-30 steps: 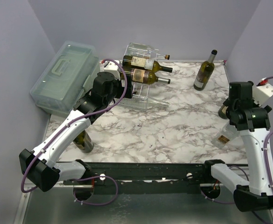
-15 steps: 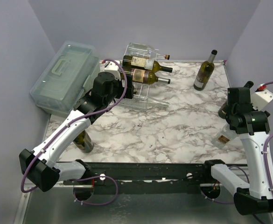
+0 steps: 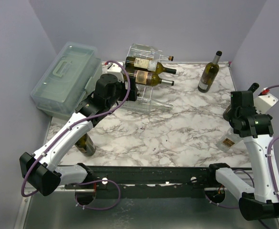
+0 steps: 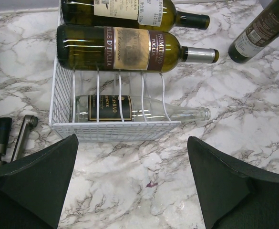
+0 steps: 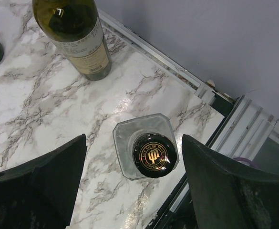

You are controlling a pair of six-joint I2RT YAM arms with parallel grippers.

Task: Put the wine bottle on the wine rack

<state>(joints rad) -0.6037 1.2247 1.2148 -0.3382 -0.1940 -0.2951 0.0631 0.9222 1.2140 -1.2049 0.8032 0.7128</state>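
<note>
Table: the white marble-patterned table (image 3: 177, 124) carries everything.
Box: a translucent pale-green lidded storage box (image 3: 65, 78) sits at the far left corner, near the rack's left side.
Rack: the slanted clear-plastic and white-wire wine rack (image 3: 146, 98) stands at the far middle; four bottles lie on it, necks pointing right.
Left claw: the left gripper (image 4: 132, 143) hovers just in front of the rack's low front edge, fingers spread wide with nothing between them.
Right claw: the right gripper (image 5: 134, 138) hangs over a bottle at the table's right edge; its fingers stand wide on either side of the cap, clear of it, gripping nothing.
Wine bottle: the clear glass wine bottle with a black, gold-printed cap (image 5: 154, 155) stands upright on the table, well apart from the rack.
Racked bottles: two dark green labelled bottles (image 4: 125, 47) lie on the middle tiers; a clear bottle with a cork stopper lies on the top one; a clear bottle with a black label (image 4: 139, 109) lies on the lowest.
Other bottles: an olive-green labelled bottle (image 5: 77, 33) stands near the capped one; a dark green bottle (image 3: 209, 74) stands at the far right; another dark bottle (image 3: 87, 143) stands at the near left, partly behind the left arm.
</note>
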